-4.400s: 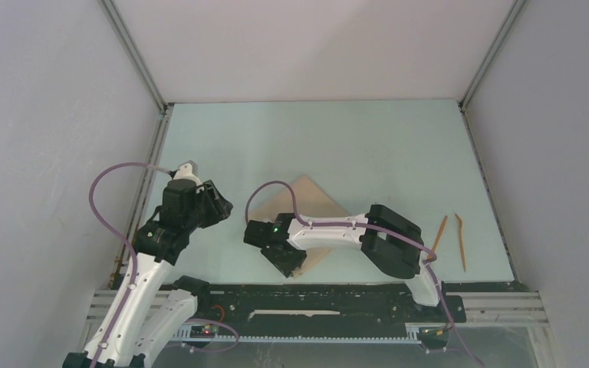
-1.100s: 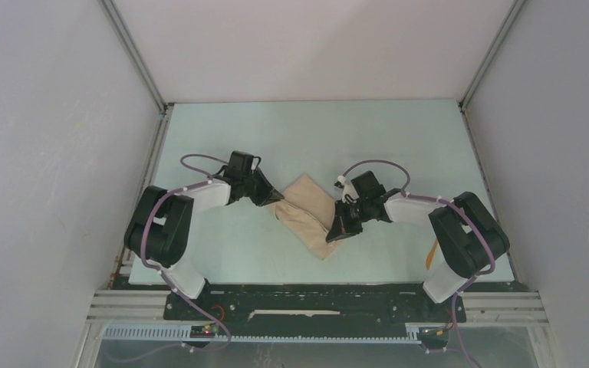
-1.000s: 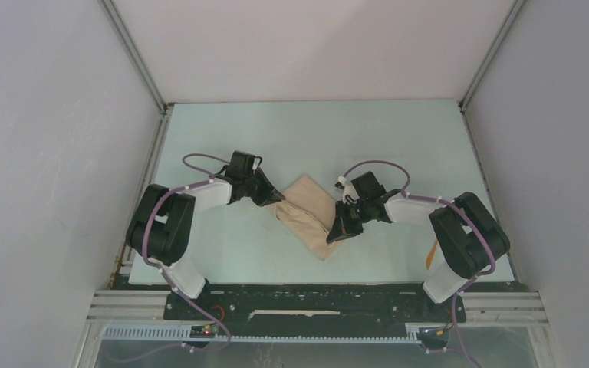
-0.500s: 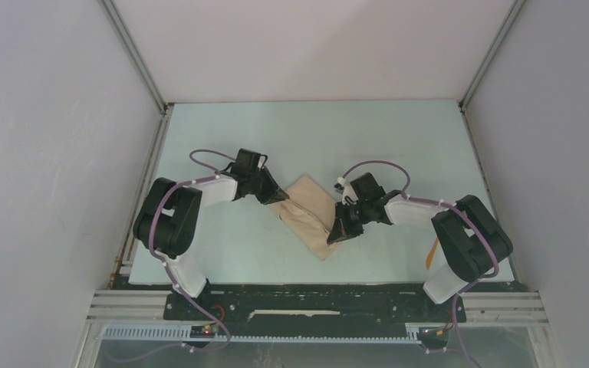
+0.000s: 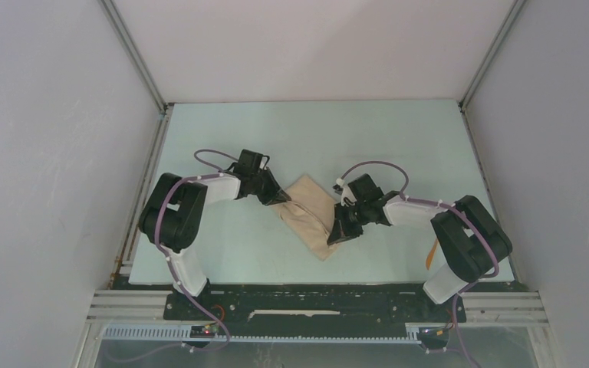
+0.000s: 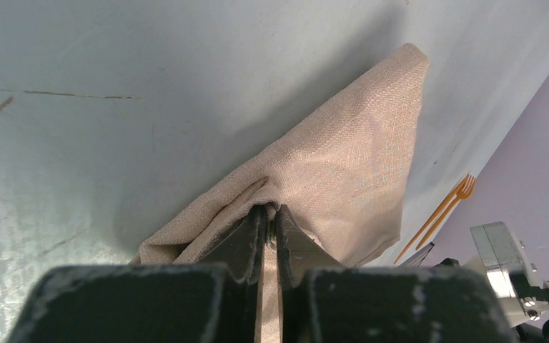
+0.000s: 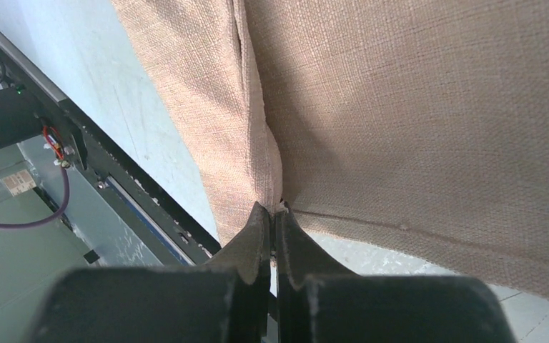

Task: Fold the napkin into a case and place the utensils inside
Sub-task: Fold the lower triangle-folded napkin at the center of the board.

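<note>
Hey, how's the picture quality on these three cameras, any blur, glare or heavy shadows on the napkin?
Top external: even, soft light, no glare, the napkin small but sharp. Left wrist: a dark soft shadow on the table beside the cloth; the left gripper close up, dark, slightly blurred. Right wrist: weave crisp, the right gripper dark and soft at the bottom.

I am looking down on a pale blue-green tabletop point(image 5: 222, 253) that is showing a few faint scuffs and streaks in the left wrist view. The beige napkin point(image 5: 310, 216) is lying near its middle, folded into a slanted band, creased and bunching at two edges. The orange utensils point(image 6: 437, 216) are resting well off to the right, forked tips pointing away.
</note>
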Controlling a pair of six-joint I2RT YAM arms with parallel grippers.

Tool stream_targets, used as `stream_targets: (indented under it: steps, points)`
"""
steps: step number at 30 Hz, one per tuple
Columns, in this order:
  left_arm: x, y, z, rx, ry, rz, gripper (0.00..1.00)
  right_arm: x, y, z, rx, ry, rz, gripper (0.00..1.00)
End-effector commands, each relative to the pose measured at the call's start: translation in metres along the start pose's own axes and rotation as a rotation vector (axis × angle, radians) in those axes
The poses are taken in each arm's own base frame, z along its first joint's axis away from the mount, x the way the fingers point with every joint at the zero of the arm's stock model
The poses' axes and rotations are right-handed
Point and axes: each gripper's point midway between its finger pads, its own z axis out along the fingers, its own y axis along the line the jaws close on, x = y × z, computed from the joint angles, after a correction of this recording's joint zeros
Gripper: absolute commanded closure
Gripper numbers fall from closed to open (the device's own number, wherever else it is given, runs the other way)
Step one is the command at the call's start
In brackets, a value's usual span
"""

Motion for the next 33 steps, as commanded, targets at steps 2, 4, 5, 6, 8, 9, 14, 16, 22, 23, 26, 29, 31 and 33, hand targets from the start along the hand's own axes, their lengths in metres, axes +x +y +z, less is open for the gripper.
stream_targets:
  steps: [2,4,5,6,8,9,14,16,22,23,26,29,31,33]
  points:
    - [0.000,-0.012,0.000,0.028,0.003,0.053,0.93,0.004,0.002,-0.001,0.020,-0.005,-0.034,0.99]
    - [-0.002,-0.018,-0.006,0.034,-0.021,0.076,0.94,0.005,0.003,-0.002,0.022,-0.005,-0.040,0.99]
    - [-0.003,-0.021,-0.008,0.032,-0.031,0.086,0.94,0.005,0.004,-0.002,0.025,-0.005,-0.041,0.99]
    - [-0.005,-0.023,-0.011,0.033,-0.040,0.092,0.94,0.006,0.004,-0.002,0.027,-0.005,-0.044,0.99]
    - [-0.005,-0.026,-0.013,0.037,-0.045,0.098,0.94,0.006,0.004,-0.003,0.029,-0.006,-0.045,0.99]
    - [-0.006,-0.028,-0.014,0.040,-0.047,0.100,0.94,0.006,0.004,-0.003,0.032,-0.007,-0.046,1.00]
    - [-0.004,-0.027,-0.011,0.035,-0.043,0.100,0.95,0.006,0.004,-0.003,0.036,-0.008,-0.044,1.00]
    - [-0.004,-0.028,-0.011,0.036,-0.045,0.104,0.95,0.006,0.003,-0.003,0.038,-0.009,-0.044,1.00]
    - [-0.009,-0.033,-0.016,0.048,-0.082,0.115,0.96,0.006,0.001,-0.001,0.051,-0.007,-0.045,1.00]
    - [-0.009,-0.032,-0.014,0.043,-0.077,0.116,0.96,0.007,0.000,-0.001,0.054,-0.005,-0.045,1.00]
    - [-0.008,-0.032,-0.009,0.044,-0.058,0.110,0.96,0.008,0.000,-0.001,0.062,-0.005,-0.049,0.98]
    - [-0.005,-0.026,-0.003,0.035,-0.041,0.105,0.96,0.008,0.001,-0.002,0.069,-0.012,-0.054,0.94]
    - [-0.004,-0.022,0.000,0.028,-0.035,0.104,0.96,0.007,0.003,-0.004,0.072,-0.019,-0.061,0.88]
    - [-0.002,-0.019,0.003,0.023,-0.027,0.105,0.96,0.006,0.005,-0.008,0.074,-0.030,-0.067,0.80]
